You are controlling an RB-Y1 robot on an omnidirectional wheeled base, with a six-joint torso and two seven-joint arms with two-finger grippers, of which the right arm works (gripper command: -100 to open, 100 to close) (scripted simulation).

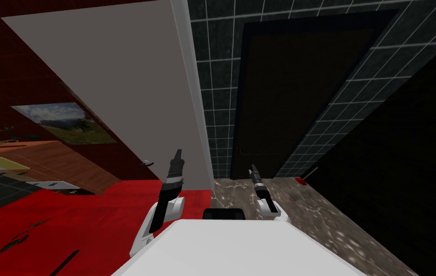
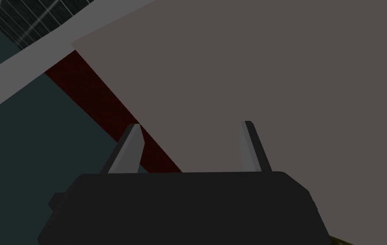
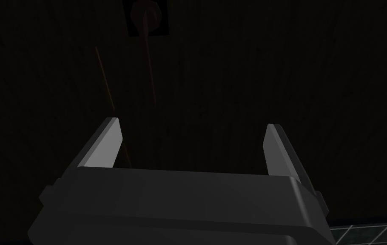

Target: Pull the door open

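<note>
Your left hand (image 2: 191, 124) points up at the grey door (image 2: 273, 76), fingers spread; your right hand (image 3: 193, 123), likewise spread, faces the dark door (image 3: 252, 64).

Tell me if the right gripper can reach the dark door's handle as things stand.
Probably yes: the right gripper is open and faces the dark door, with nothing between it and the handle ahead.
</note>
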